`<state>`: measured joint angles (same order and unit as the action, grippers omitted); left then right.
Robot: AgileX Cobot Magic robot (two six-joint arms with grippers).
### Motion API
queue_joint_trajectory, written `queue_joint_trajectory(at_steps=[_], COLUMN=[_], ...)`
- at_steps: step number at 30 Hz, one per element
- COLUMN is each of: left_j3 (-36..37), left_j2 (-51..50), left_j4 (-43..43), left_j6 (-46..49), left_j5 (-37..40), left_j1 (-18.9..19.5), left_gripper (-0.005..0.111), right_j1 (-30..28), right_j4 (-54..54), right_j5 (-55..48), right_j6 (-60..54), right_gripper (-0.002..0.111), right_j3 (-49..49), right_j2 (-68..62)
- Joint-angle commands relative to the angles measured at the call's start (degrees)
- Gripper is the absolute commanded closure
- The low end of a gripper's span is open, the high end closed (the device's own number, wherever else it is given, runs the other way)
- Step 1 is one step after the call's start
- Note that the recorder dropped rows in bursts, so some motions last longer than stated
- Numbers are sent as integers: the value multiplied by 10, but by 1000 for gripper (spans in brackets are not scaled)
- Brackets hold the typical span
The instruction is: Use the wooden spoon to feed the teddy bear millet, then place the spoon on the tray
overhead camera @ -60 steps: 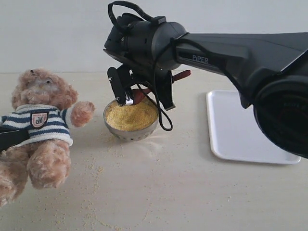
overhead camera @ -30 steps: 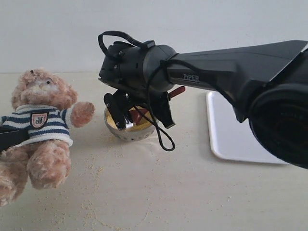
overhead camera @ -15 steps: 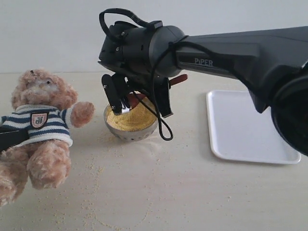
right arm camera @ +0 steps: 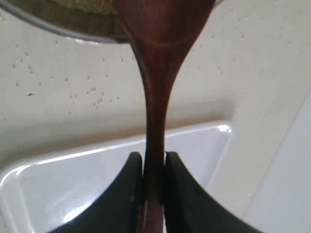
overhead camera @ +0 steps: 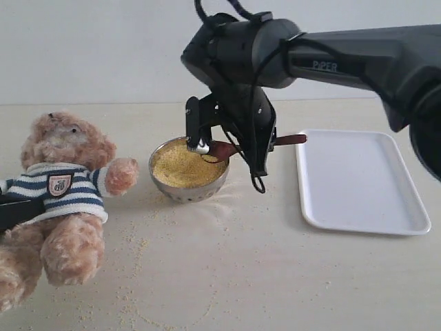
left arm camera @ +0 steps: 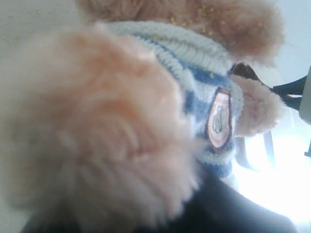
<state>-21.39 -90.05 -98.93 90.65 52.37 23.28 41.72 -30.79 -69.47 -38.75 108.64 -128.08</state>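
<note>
On the left, the teddy bear (overhead camera: pixel 62 186) leans back on the table (overhead camera: pixel 275 276) in its striped sweater, one paw reaching towards the metal bowl (overhead camera: pixel 189 192) without touching it. A black part of the left gripper (overhead camera: pixel 12 211) comes in from the left edge against the bear's side. Only the left wrist view shows the bear close up: blurred fur, yellow grains caught in the fur near its collar, and a dark shape beneath. Neither view shows us the left pincer's tips, so we cannot tell whether they are pinching the bear.

In the middle, the bowl holds the heaped millet (overhead camera: pixel 178 169), and stray grains (overhead camera: pixel 131 249) lie on the table near it. The wooden spoon (overhead camera: pixel 220 149) lies almost level, its oval end over the bowl's right rim and its handle pointing right towards the tray (overhead camera: pixel 358 181). From the exterior view we cannot tell whether it carries millet.

The right wrist view settles what the exterior view hides: the right gripper (right arm camera: pixel 154 162) has its two black fingers pressed against the spoon's slim handle, pinching it, with a tray corner underneath. The white tray lies on the right.

As for writing, we read "PiPER" (overhead camera: pixel 325 66) on the right arm. The bear's shield badge (left arm camera: pixel 218 119) bears marks too small to read.
</note>
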Motion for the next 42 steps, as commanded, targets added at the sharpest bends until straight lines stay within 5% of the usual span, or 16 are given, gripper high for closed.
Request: queue_joint_trajectory(at_steps=[1, 15, 27, 42], left_j3=[8, 10, 14, 14], left_j2=[5, 5, 5, 5], left_j4=[4, 37, 34, 30], left_j6=[-24, -107, -141, -161], left_j5=[61, -17, 24, 48], left_j1=[2, -79, -79, -79], left_gripper=[102, 102, 102, 102], right_j1=[-23, -4, 66, 125], right_j4=[44, 123, 177, 82], right_j5=[-5, 15, 48, 77], right_j6=[-4, 4, 1, 8], right_gripper=[108, 108, 108, 108], right_j3=[0, 2, 70, 74], right_j2=[29, 70, 82, 53])
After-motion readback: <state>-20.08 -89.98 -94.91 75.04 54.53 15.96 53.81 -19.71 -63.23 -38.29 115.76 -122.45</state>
